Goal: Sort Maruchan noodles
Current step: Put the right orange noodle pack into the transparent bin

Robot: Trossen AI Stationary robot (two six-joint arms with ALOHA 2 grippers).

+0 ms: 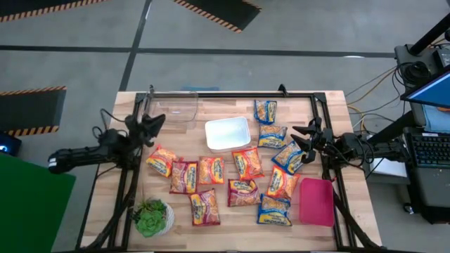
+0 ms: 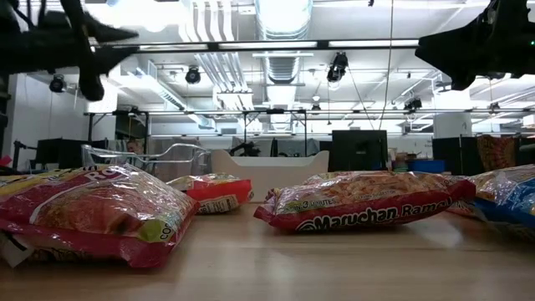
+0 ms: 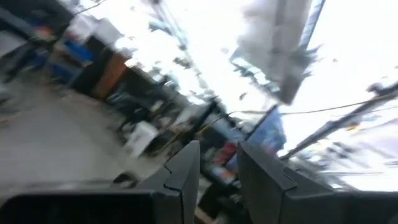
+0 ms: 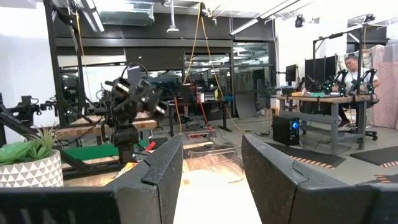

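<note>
Noodle packets (image 1: 232, 179) lie unsorted; nothing is binned yet.
Left gripper (image 1: 156, 124) and right gripper (image 1: 304, 135) hover part-open, empty; next, descend onto one.

White bin (image 1: 227, 133) mid-table, clear bin (image 1: 174, 107) at back, pink bin (image 1: 316, 202) & plant (image 1: 152, 217) up front.

Left wrist entry: we record the left gripper (image 3: 217, 168), its two dark fingers (image 3: 183, 177) apart with a narrow gap, nothing between them. Beyond, we note only a blurred room with bright ceiling lights (image 3: 348, 56).
</note>
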